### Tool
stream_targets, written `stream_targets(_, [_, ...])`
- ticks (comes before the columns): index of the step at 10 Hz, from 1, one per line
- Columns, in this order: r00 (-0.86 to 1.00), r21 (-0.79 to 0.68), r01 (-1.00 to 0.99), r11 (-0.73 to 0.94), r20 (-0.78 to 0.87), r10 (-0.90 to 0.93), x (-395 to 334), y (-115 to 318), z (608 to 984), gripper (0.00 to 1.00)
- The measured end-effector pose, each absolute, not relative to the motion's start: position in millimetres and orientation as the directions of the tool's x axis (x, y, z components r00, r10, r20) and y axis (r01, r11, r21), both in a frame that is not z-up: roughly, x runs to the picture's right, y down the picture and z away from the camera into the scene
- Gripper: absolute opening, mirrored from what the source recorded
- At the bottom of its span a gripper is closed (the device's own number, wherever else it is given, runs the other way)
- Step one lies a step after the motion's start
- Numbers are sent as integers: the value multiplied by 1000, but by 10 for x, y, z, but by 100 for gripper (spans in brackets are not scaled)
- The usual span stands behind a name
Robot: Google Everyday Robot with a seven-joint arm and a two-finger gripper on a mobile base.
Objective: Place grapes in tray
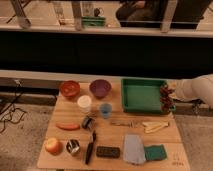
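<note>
Grapes [165, 98] hang from the gripper [170, 92] over the tray [142, 95] right rim; finger state unclear. Light, soft, loosely jointed bunch, probably swings; hold by stem.

One camera looks down from a distance at the counter [75, 150], with the gripper [170, 95] at the right edge.

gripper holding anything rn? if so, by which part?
Yes. The gripper, at the right rim of the tray, holds the grapes by the upper end; the bunch hangs down over the rim.
</note>
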State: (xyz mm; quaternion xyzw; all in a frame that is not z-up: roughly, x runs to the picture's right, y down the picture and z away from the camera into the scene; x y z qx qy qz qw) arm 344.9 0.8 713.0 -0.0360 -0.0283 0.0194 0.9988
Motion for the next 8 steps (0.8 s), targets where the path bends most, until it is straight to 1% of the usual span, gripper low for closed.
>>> stream_targets(3, [999, -71, -7, 997, 51, 11, 3335, -224, 7284, 0])
stream_targets(8, [999, -111, -2, 994, 44, 7, 3244, -359, 7719, 0])
